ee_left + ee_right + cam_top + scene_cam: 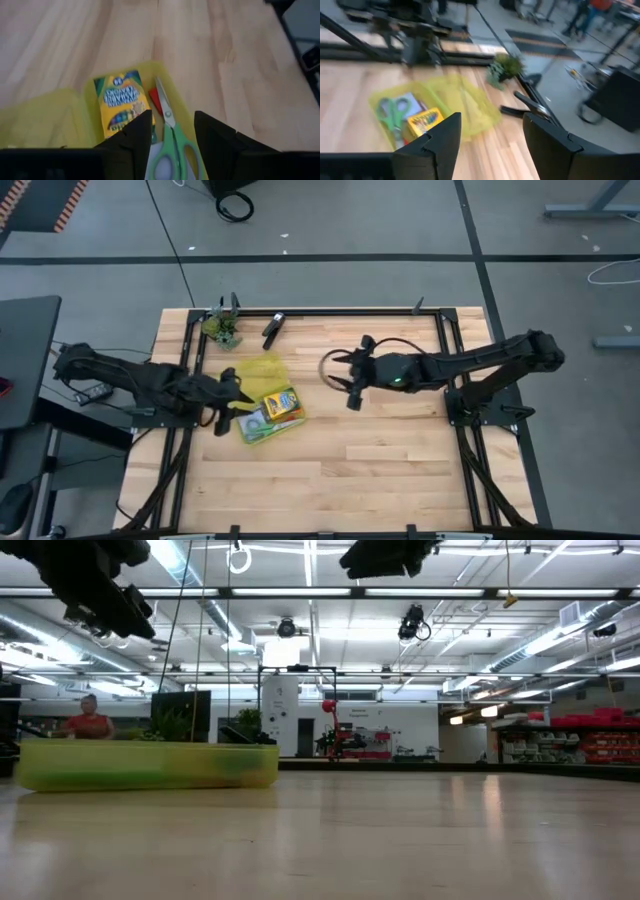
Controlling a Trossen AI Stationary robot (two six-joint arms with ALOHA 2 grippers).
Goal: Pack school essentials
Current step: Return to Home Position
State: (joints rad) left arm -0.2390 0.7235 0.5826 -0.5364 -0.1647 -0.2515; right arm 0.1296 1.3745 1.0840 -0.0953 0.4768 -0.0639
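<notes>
An open yellow-green see-through case [262, 395] lies on the table's left half, its lid [470, 105] folded back toward the far edge. In its tray lie the crayon box [119, 102], the green-handled scissors [172, 142], a red piece [154, 101] and a pale pad [412, 102]. My left gripper [172, 120] hovers open above the tray's scissors end, touching nothing. My right gripper [492, 135] is open too, raised over the table's middle [352, 375] and facing the case. Pencils and pen do not show.
A small green plant [222, 328] and a black clip-like tool [273, 328] sit near the far edge, behind the case. A dark frame rail [330, 311] runs along that edge. Bare wood [380, 460] stretches across the near and right parts of the table.
</notes>
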